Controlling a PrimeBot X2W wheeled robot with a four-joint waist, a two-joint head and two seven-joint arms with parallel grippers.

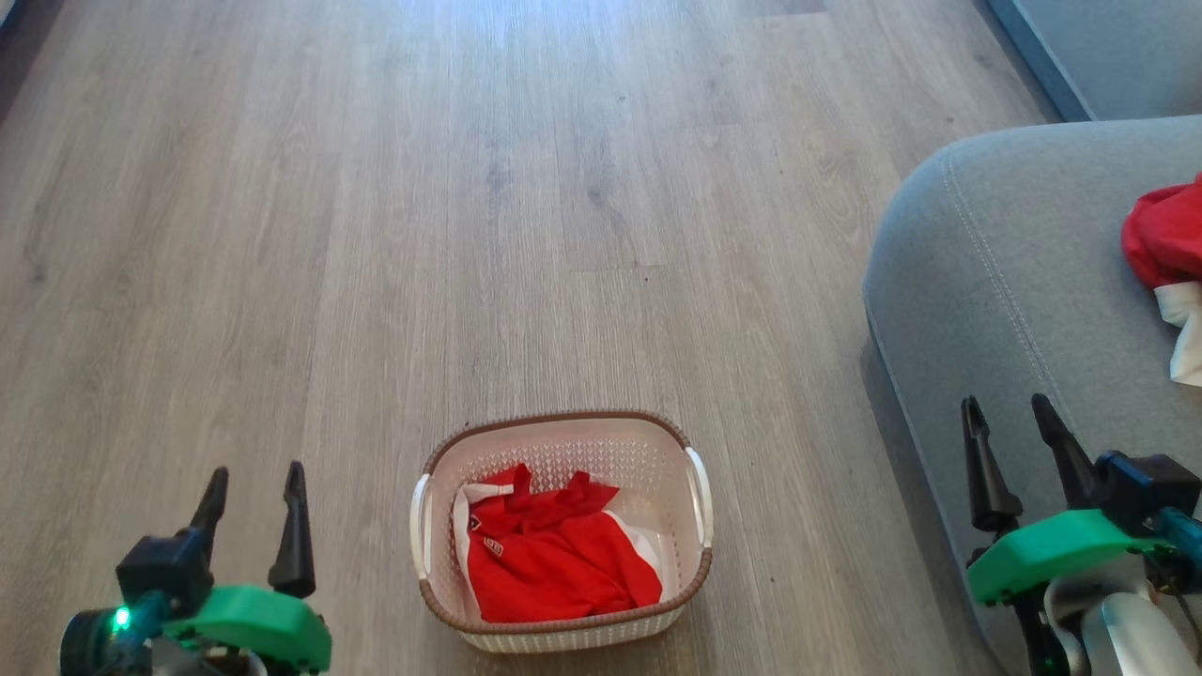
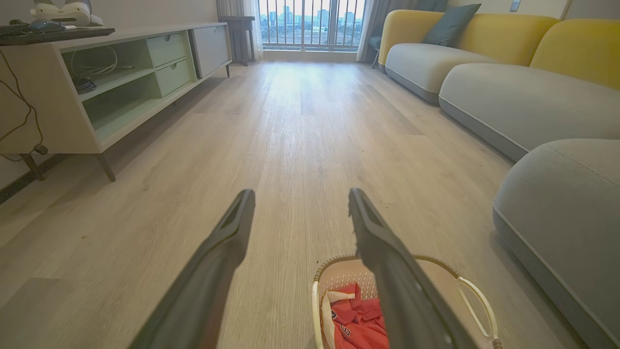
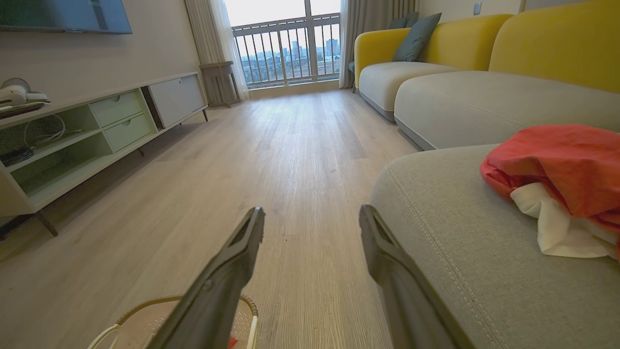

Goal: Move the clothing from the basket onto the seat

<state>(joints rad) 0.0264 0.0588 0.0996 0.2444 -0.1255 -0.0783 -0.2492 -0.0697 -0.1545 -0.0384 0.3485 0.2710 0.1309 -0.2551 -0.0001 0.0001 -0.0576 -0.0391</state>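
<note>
Pre-grasp: left end effector, right end effector wide, empty; clothing in basket (second garment already on seat). Next: descend, pinch fabric.

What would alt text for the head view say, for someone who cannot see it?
A small cream basket holding red clothing sits on a wooden floor, between the robot's open left pincer and open right pincer. At the right, a grey seat carries another red and white garment at the picture's edge.
</note>
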